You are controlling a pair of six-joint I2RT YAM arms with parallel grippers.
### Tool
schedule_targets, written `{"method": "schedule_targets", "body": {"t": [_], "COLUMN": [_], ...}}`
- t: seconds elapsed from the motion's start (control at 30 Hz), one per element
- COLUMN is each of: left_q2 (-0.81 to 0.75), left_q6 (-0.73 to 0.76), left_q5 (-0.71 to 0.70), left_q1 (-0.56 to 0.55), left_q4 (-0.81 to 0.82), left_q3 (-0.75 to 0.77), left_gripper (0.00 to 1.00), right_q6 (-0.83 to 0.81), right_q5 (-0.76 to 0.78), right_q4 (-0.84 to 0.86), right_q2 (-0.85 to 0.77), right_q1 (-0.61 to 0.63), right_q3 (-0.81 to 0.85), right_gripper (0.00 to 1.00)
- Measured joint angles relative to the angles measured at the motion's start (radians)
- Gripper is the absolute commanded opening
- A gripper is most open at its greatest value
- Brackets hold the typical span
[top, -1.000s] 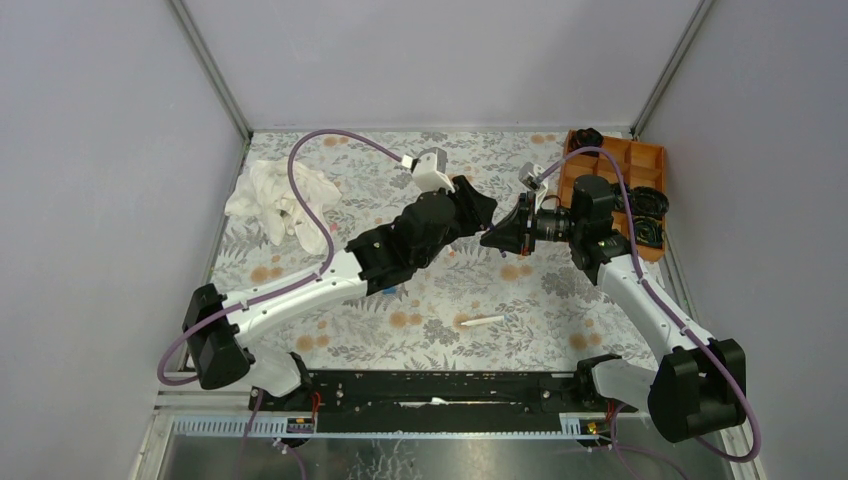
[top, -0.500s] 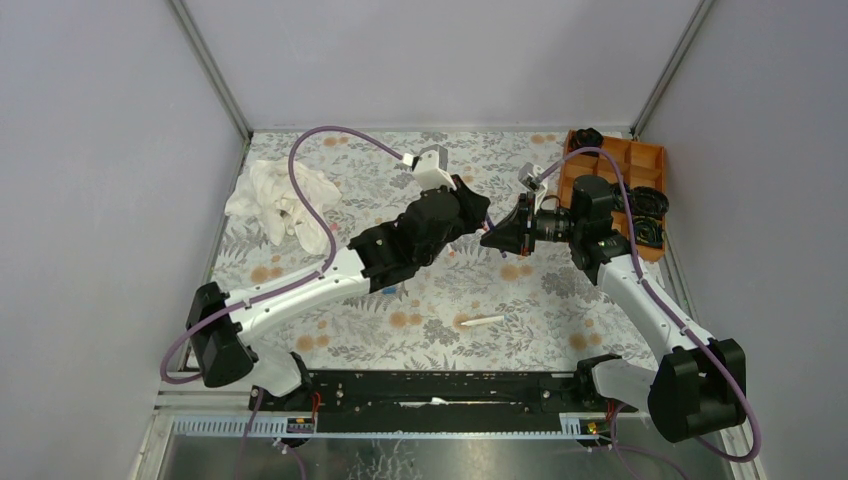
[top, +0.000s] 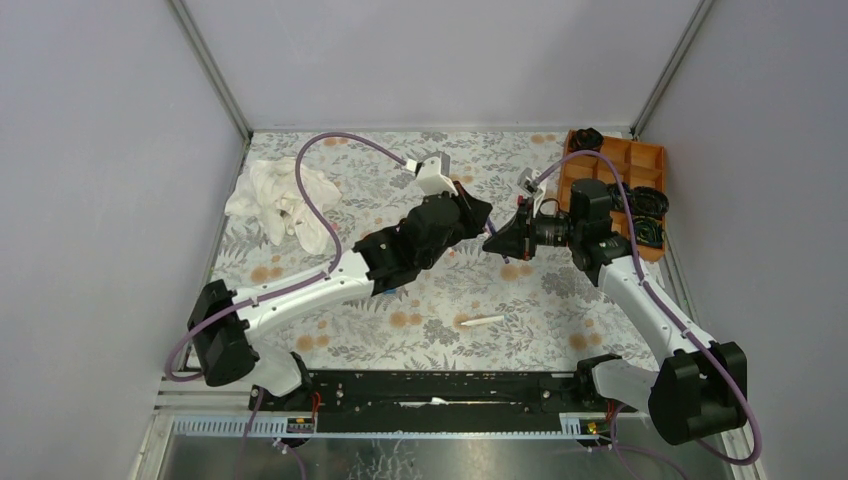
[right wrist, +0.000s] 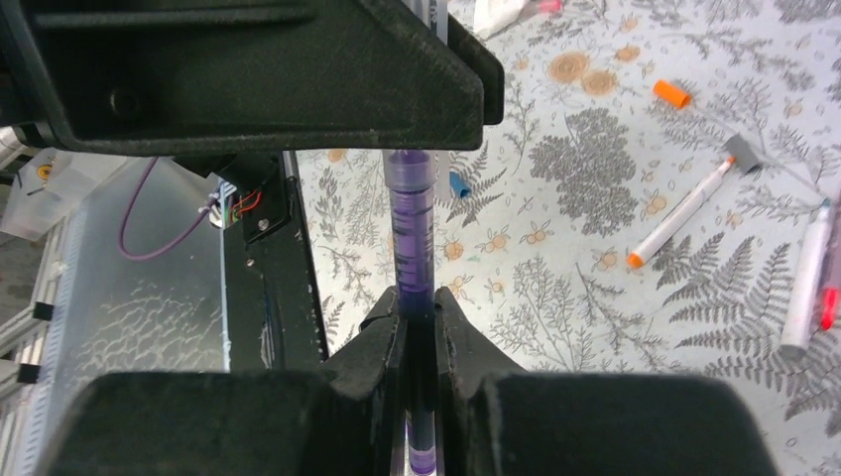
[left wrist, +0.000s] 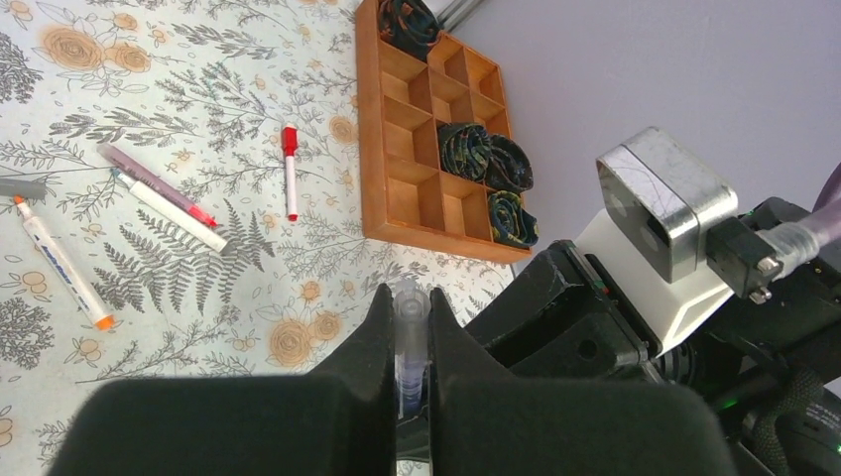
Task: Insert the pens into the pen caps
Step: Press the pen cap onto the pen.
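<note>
Pen [right wrist: 420, 436] in right gripper [right wrist: 415, 302], cap [right wrist: 410, 218] in left gripper [left wrist: 409, 302]

Tray [left wrist: 369, 149] wood, matt — purple pen [right wrist: 410, 228] glossy translucent plastic; pen cap [left wrist: 410, 302] clear plastic.

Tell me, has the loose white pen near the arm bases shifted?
No. The white pen lies where it was, same gap and angle to the black rail below it.

Plain pale grey walls [top: 430, 60] close in three sides, joined by slanting aluminium posts [top: 214, 75] at the upper corners; a grey floral cloth [top: 420, 342] spreads across the middle, under even, soft light
</note>
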Motion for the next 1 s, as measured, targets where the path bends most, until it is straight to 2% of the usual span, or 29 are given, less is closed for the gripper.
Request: {"method": "schedule_targets", "body": {"t": [0.27,0.63,1.0], "left_q2": [-0.003,-0.004,0.030], "left_q6": [0.026,-0.072,-0.083], "left_q5": [0.005,0.006,0.042], "left_q1": [-0.012,-0.018,-0.023], "left_q4": [0.099,0.290,0.302], "left_q3": [-0.074,-0.213,-0.218], "left_gripper": [0.00,0.00,0.00], "right_q6": [0.053,0.061,0.011], "right_q5": [-0.005,0.020,0.057], "right_q4": [-0.054,-0.154,-0.247], "right_q2": [0.008,0.008,0.008], "right_q1": [-0.004,-0.006,-0.010], "right_q3": [0.000,0.000,0.000], "right_gripper": [0.00,0.00,0.00]}}
